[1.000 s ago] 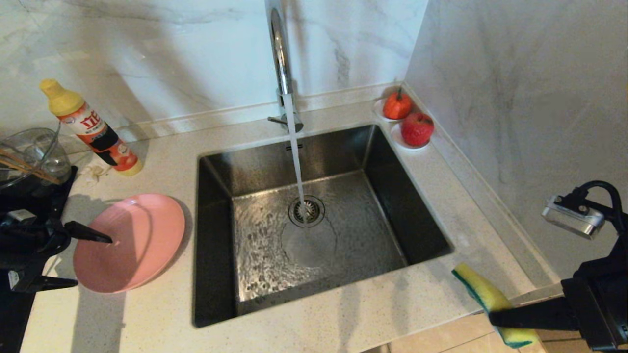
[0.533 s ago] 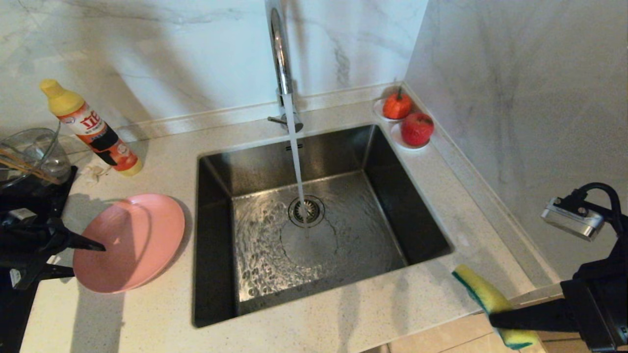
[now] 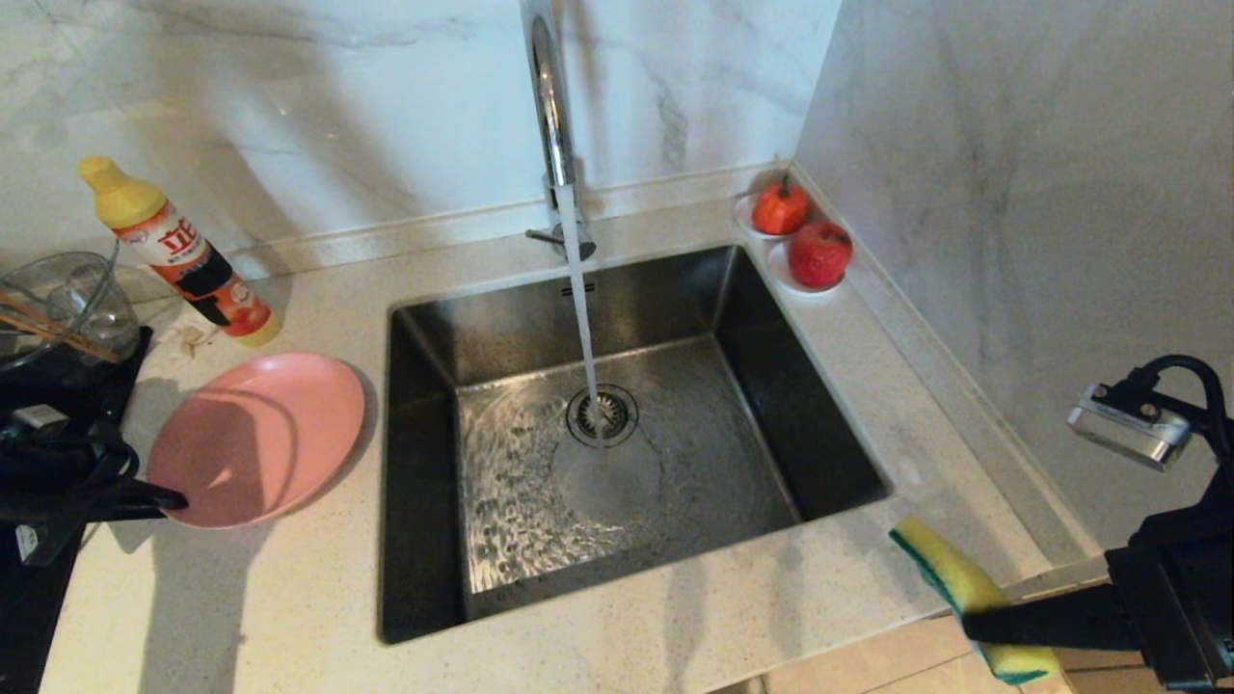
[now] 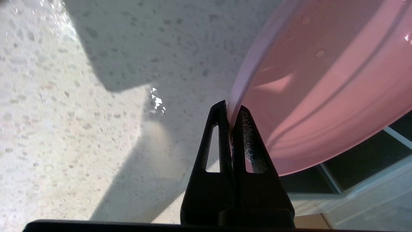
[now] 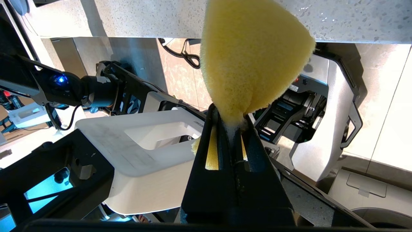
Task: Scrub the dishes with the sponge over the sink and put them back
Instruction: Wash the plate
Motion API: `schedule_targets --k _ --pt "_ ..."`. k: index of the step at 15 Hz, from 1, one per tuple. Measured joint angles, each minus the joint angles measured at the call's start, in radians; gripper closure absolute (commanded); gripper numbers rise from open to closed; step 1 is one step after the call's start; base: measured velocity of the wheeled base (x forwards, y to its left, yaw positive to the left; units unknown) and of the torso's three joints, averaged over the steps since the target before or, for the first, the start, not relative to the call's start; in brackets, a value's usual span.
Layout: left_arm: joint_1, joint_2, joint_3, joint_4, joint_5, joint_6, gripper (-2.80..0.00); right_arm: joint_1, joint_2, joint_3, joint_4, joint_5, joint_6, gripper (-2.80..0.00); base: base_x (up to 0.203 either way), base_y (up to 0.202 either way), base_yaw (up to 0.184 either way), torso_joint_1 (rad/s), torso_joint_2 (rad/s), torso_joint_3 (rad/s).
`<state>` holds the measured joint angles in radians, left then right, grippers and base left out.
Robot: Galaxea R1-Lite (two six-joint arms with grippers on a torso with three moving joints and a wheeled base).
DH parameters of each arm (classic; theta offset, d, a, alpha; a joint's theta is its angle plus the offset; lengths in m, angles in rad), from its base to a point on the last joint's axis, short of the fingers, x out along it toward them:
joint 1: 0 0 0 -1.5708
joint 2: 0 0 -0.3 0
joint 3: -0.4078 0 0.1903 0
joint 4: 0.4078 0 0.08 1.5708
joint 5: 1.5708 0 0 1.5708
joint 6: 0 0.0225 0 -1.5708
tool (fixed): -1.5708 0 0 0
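Observation:
The pink plate (image 3: 260, 434) lies on the counter left of the sink (image 3: 829, 453). My left gripper (image 3: 172, 501) is shut on the plate's near-left rim. In the left wrist view the thin rim of the plate (image 4: 322, 74) is pinched between the two black fingers of the left gripper (image 4: 230, 111). My right gripper (image 3: 972, 625) hangs off the counter's front right corner, shut on the yellow sponge (image 3: 950, 571) with its green face. The right wrist view shows the sponge (image 5: 254, 54) squeezed at the right gripper (image 5: 230, 114). Wooden chopsticks (image 3: 43, 326) rest in a glass bowl at far left.
The chrome faucet (image 3: 551, 116) runs a stream of water onto the strainer drain (image 3: 603, 414). A red and yellow detergent bottle (image 3: 183, 255) stands behind the plate. The glass bowl (image 3: 67, 289) sits on a black stovetop (image 3: 72, 381). Two red fruits (image 3: 818, 253) occupy the back right corner.
The left gripper's fingers have closed from wide open onto the plate's rim. The plate has shifted slightly and its gripped edge is tipped up a little. The right arm and sponge have not moved.

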<state>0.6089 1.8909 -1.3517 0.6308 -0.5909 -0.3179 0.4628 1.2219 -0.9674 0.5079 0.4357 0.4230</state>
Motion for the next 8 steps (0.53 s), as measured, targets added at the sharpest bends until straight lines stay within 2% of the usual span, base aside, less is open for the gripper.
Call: schedule_targets --k 4,8 --pt "-0.001 -0.063 0.014 0.014 -0.013 -0.002 0.00 0.000 -0.002 0.004 0.000 0.001 0.001 0.00 0.000 0.000 0.000 0.000 0.00 0.000" --pt "-0.031 -0.192 0.035 0.076 -0.073 -0.006 0.00 0.001 -0.006 0.007 0.000 0.002 0.002 0.00 0.000 0.000 0.000 0.000 0.00 0.000"
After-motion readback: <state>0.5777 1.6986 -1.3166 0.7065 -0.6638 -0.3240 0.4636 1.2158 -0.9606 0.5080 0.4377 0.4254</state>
